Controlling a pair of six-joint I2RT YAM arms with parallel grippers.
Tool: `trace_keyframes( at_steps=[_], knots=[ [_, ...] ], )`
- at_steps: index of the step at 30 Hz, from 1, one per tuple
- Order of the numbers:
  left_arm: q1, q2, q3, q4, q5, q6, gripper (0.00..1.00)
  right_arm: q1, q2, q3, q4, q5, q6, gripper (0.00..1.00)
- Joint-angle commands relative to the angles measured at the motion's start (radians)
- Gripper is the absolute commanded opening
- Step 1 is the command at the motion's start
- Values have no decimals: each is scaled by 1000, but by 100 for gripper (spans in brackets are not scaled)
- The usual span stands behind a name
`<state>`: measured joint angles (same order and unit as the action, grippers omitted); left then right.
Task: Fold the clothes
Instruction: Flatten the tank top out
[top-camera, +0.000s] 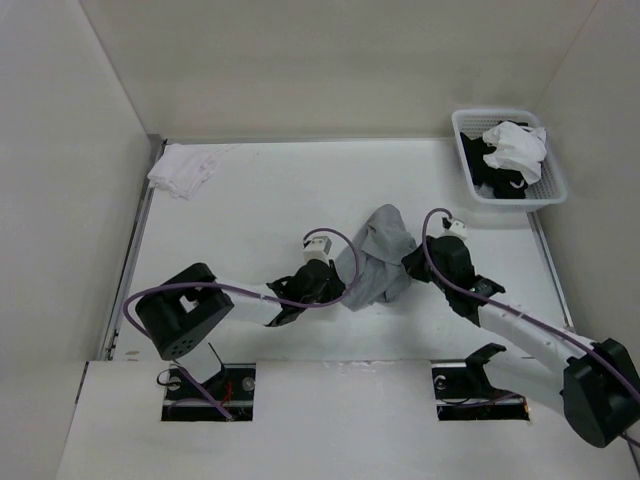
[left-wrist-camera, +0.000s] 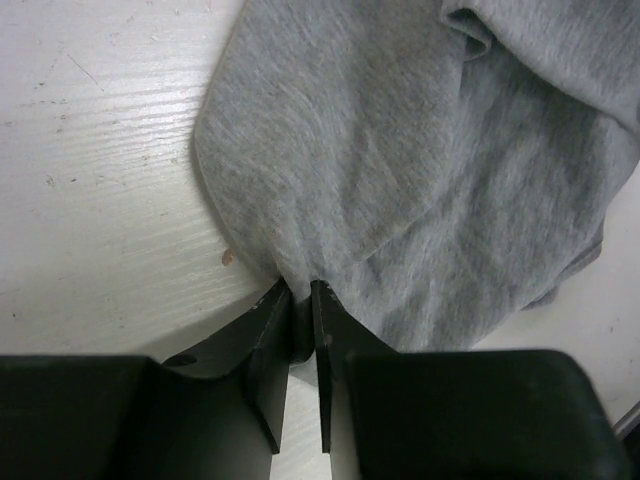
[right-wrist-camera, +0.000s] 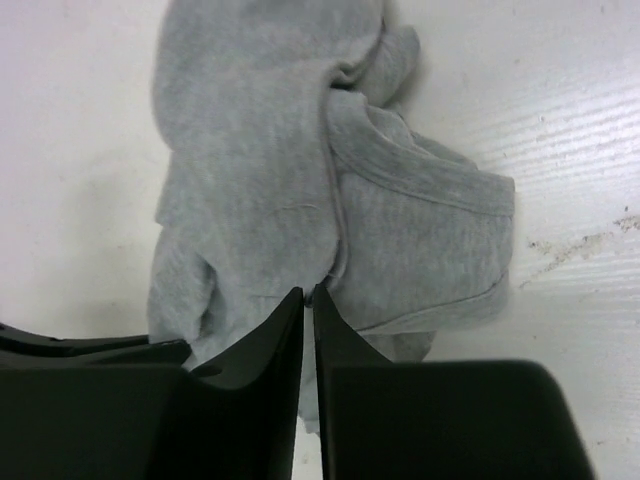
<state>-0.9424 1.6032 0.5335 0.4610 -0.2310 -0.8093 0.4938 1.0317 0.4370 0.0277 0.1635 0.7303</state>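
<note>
Left fingers (left-wrist-camera: 268, 345) and right fingers (right-wrist-camera: 265, 350) each clench a thin pinch of the crumpled grey knit top (top-camera: 378, 255) bunched between them on the tabletop (top-camera: 250, 200), so pulling apart could slip an edge free.

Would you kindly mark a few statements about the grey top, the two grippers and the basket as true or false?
1. The grey top lies crumpled between the two grippers. True.
2. The left gripper is shut on an edge of the grey top. True.
3. The right gripper stands wide open, clear of the cloth. False: its jaws are closed on the grey top's fabric.
4. The white basket sits at the far left and is empty. False: it sits at the far right and holds black and white garments.
5. A white cloth bundle lies in the far left corner. True.
</note>
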Motion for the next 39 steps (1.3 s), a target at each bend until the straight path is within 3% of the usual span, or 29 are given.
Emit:
trace_keyframes(
  at_steps=[1, 9, 13, 17, 24, 29, 32, 34, 36, 39],
  knots=[
    [11, 8, 25, -7, -19, -4, 11, 27, -57, 72, -8, 82, -26, 9],
    [30, -196, 6, -70, -80, 30, 5, 44, -127, 143, -38, 99, -55, 3],
    [107, -324, 78, -142, -88, 67, 5, 41, -99, 293, -29, 88, -107, 2],
    [233, -327, 280, -191, -93, 100, 5, -23, 43, 587, 5, 64, -189, 0],
    [446, -152, 793, -286, -65, 169, 5, -87, 258, 1240, -78, -59, -262, 0],
    [501, -134, 1124, -372, -28, 281, 5, -59, 263, 1494, -136, -73, -359, 0],
    [497, -198, 1151, -369, -57, 344, 5, -31, 210, 1469, -135, -111, -387, 0],
    [485, -271, 1069, -355, -99, 372, 6, -22, 141, 1346, -121, -146, -379, 0],
    [462, -360, 920, -317, -154, 380, 6, -11, 46, 1147, -85, -171, -365, 1],
    [408, -533, 572, -225, -284, 366, 9, 36, -120, 768, 6, -179, -303, 1]
  ],
)
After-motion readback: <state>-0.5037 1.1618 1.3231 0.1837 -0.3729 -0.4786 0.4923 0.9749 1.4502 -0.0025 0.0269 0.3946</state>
